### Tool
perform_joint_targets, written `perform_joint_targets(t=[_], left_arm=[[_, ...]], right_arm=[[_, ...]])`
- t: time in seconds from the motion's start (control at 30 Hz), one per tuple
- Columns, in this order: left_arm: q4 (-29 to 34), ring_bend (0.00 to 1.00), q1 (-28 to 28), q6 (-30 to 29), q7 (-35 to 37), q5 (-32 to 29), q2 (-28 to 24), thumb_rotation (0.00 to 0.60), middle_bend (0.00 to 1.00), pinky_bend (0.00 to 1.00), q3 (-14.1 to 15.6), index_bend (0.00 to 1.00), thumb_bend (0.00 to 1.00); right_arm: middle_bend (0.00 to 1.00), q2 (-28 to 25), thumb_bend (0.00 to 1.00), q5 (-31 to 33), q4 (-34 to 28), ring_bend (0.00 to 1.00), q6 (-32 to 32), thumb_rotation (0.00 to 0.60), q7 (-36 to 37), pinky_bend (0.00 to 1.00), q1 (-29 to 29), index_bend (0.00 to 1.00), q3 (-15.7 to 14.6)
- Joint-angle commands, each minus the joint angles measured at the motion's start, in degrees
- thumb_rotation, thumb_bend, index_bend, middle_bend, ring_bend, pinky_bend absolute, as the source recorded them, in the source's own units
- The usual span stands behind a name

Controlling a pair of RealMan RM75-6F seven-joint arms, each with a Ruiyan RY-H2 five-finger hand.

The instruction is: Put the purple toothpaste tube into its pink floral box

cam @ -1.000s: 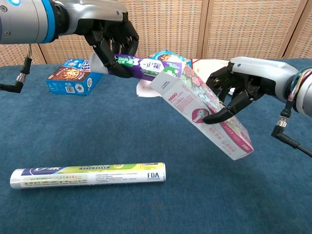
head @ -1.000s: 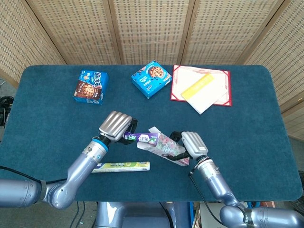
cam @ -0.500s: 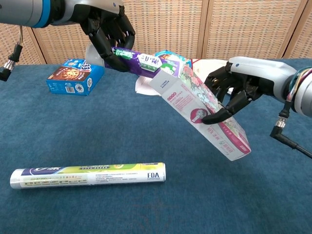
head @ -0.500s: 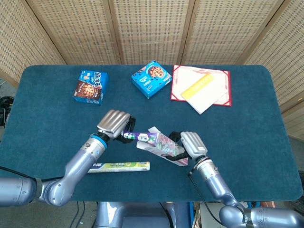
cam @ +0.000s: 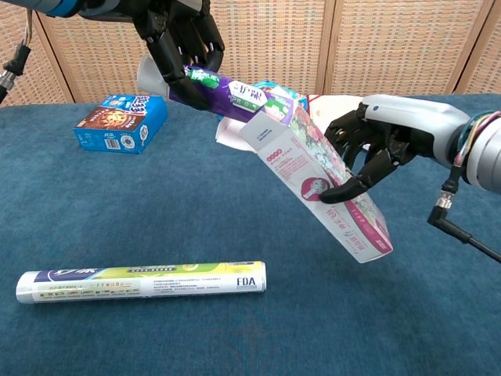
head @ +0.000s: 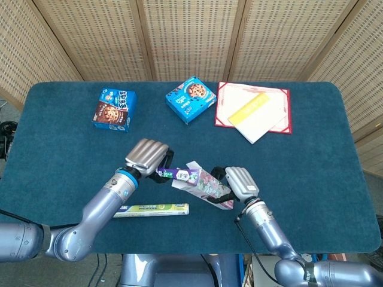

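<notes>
My left hand [head: 147, 156] [cam: 178, 43] grips the purple toothpaste tube [cam: 227, 93] [head: 178, 174] by its cap end, above the table. The tube slopes down to the right, and its tail end meets the open top of the pink floral box [cam: 317, 180] [head: 206, 186]. My right hand [head: 237, 181] [cam: 381, 141] holds that box tilted in the air, open flap [cam: 262, 131] up and to the left, closed end low on the right. Whether the tail end is inside the opening is hidden by the flap.
A yellow-green tube [cam: 141, 282] [head: 152, 210] lies on the blue cloth near the front edge. Two blue cookie boxes [head: 114, 109] [head: 190, 98] sit at the back. A red folder with a yellow and white booklet [head: 254, 110] lies back right.
My left hand has tilted the purple tube more steeply and kept its tail end at the box mouth. The right hand has shifted the box slightly left.
</notes>
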State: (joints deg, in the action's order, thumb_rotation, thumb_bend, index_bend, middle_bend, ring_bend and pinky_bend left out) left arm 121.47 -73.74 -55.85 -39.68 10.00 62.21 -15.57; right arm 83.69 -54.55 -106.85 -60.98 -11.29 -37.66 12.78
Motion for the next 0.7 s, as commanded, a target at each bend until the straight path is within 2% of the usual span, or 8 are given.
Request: perform_joint_targets(t=[0.03,0.43,0.7], left_arm=[[0.14,0.55,-1.45,0.06,-1.14,-1.33,-0.2,0.6,0.67,0.51,0.37,0.85,0.4],[-0.1,0.55,-5.52,-3.35,-2.42,-4.25,2.63,0.6,0.67,0.52,1.59,0.85,0.4],[-0.97,0.55,-6.22,-6.38,-2.47,-2.61,5.36,0.6,0.67,0.52,2.43,0.85,0.4]], right_arm=[[0.53,-0.08,0.12,-0.02,-0.14,0.44,0.01,0.6,0.11,0.54,0.03,0.58,0.03],[0.53,0.18,0.12,-1.12,-0.76,0.44,0.04,0.6,0.03,0.54,-0.1,0.58,-0.28],[0.53,0.08,0.12,-1.8,-1.73,0.44,-0.28,0.6,-0.59,0.54,-0.29,0.58,-0.27]])
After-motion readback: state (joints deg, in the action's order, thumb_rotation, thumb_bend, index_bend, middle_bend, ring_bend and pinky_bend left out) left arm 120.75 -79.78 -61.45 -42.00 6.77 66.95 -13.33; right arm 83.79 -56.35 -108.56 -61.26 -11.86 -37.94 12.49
